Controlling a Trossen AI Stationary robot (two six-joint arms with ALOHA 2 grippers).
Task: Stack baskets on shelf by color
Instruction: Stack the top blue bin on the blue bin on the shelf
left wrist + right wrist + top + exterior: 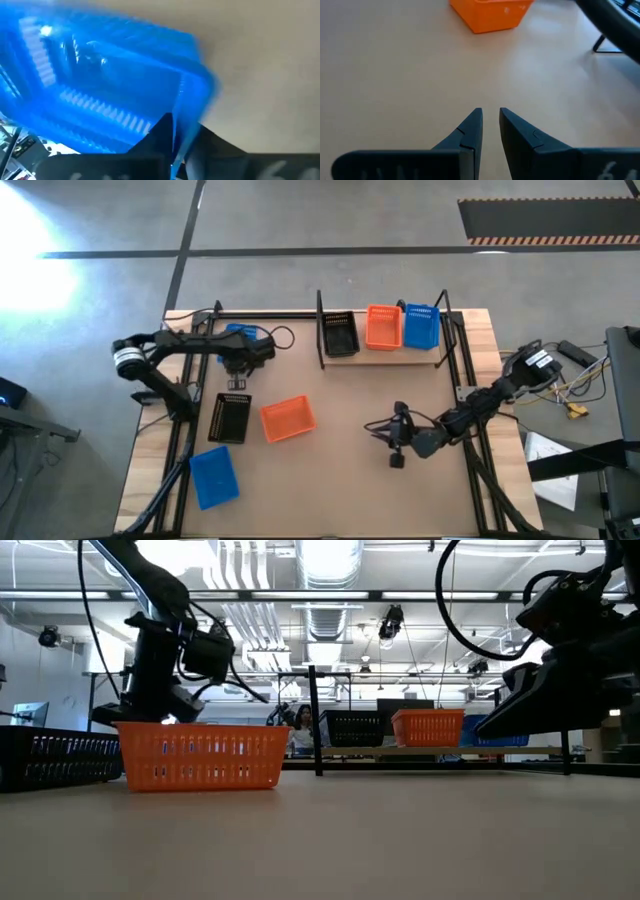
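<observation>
We see the left gripper pinching a blue basket by its wall, at the desk's far left. The right gripper hovers mid-desk, jaws slightly parted, empty. Three baskets sit on the shelf.

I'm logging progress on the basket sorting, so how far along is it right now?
Done: the shelf holds a black basket, an orange basket and a blue basket, side by side. In hand: the left gripper is shut on another blue basket. Left: the black, orange and blue baskets on the table. The right gripper waits empty.
</observation>
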